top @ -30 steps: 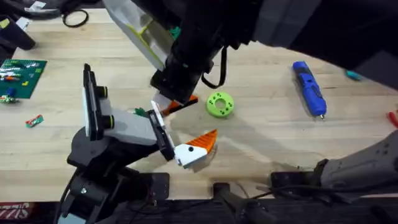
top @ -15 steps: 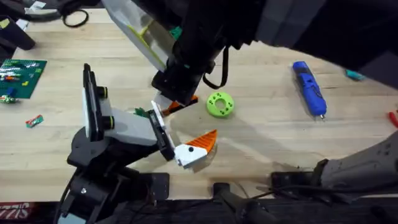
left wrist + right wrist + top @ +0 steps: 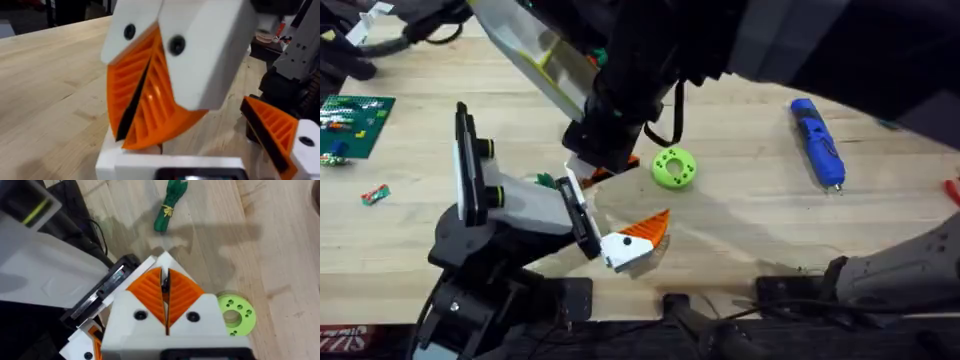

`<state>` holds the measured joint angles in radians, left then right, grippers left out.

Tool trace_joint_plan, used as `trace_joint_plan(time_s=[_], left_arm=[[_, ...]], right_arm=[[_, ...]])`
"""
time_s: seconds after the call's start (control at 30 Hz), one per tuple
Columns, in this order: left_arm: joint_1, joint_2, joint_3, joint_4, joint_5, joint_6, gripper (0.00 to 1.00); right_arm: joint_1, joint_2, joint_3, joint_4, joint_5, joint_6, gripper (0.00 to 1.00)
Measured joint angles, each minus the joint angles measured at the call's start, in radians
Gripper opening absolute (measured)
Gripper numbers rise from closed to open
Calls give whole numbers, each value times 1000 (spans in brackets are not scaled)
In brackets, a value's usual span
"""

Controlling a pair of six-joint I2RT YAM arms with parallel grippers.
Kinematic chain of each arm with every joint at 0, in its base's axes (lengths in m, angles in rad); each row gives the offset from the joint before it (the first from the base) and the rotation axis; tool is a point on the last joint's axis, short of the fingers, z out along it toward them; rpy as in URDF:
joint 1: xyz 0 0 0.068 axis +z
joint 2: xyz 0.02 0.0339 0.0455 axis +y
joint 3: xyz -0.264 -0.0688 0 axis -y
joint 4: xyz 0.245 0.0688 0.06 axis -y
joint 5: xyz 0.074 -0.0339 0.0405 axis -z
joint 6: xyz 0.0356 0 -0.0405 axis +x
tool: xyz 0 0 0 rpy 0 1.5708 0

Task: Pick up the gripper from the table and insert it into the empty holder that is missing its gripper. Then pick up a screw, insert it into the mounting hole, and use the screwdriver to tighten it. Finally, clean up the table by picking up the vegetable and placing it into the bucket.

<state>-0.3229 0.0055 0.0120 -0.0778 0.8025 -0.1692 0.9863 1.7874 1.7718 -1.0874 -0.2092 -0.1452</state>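
Note:
The white boxy gripper body (image 3: 520,212) sits on my left arm at the lower left, with the black slotted holder (image 3: 582,215) (image 3: 100,292) on its front. One orange twin finger (image 3: 638,235) (image 3: 272,132) is mounted at the holder's near end. My right gripper (image 3: 592,170) (image 3: 165,272) is shut, pads together, its tips down at the holder's other end. I cannot single out the loose gripper or a screw there. The green vegetable (image 3: 544,180) (image 3: 170,205) lies just left of the holder. The blue screwdriver (image 3: 817,142) lies at the right. The bucket is out of view.
A lime-green disc (image 3: 674,167) (image 3: 235,314) lies right of my right gripper. A green board (image 3: 355,120) and a small wrapped piece (image 3: 375,193) sit at the far left. My right arm's base (image 3: 880,280) fills the lower right. Bare wood runs between the disc and the screwdriver.
My right arm has shifted a touch up and left over the holder's end. Nothing else on the table has moved.

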Motion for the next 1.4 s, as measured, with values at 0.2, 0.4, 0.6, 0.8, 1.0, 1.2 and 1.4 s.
trace_joint_plan(time_s=[0.2,0.4,0.6,0.8,1.0,1.2,1.4], left_arm=[[0,0,0,-1,10,-1,981],[0,0,0,-1,14,-3,981],[0,0,0,-1,14,-3,981],[0,0,0,-1,13,-4,981],[0,0,0,-1,13,-4,981],[0,0,0,-1,13,-4,981],[0,0,0,-1,7,-5,981]], right_arm=[[0,0,2,-8,0,-1,7],[0,0,2,-10,0,-5,7],[0,0,2,-10,0,-5,7],[3,0,2,-13,-2,-8,79],[7,0,2,-14,-4,-9,132],[8,0,2,-16,-6,-9,179],[8,0,4,-20,-9,-10,324]])
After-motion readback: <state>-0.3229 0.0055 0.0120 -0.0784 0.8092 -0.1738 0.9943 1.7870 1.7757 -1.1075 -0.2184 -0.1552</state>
